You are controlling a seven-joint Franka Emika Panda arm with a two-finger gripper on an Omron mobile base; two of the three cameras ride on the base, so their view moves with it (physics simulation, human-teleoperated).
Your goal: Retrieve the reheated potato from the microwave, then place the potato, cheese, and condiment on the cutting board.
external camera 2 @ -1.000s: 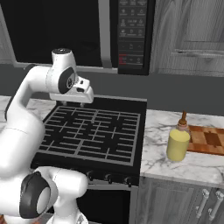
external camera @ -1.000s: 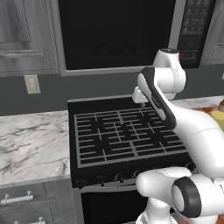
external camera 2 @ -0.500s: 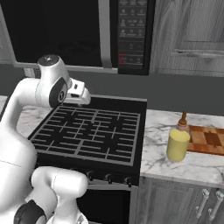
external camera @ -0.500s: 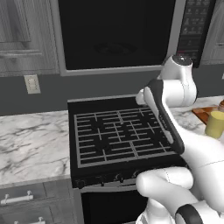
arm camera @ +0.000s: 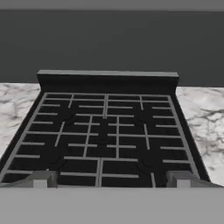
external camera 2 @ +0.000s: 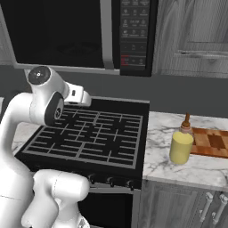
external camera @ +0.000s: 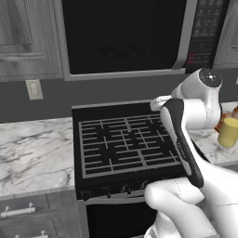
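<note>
The microwave (external camera 2: pixel 58 31) hangs above the stove with its dark glass door shut; its button panel (external camera: pixel 204 32) is on the right. The potato is out of view. The pale-yellow cheese (external camera 2: pixel 181 146) stands on the counter right of the stove, just left of the checkered cutting board (external camera 2: pixel 216 143); the condiment bottle stands behind it. My gripper (arm camera: pixel 111 180) is open wide with nothing between its fingertips (arm camera: pixel 41 179), looking down over the stove grates. The hand (external camera 2: pixel 79 96) hovers above the stove's back middle, well below the microwave.
The black stove (external camera: pixel 123 144) with grey grates lies under the hand. Marble counter (external camera: pixel 32 148) runs on both sides. A wall outlet (external camera: pixel 33 89) is at the left, grey cabinets (external camera 2: pixel 196 31) right of the microwave, drawers (external camera 2: pixel 205 209) below the counter.
The arm's upper links have drawn back toward the base and dropped lower, while the hand stays over the back of the stove. Bottle and board have not moved.
</note>
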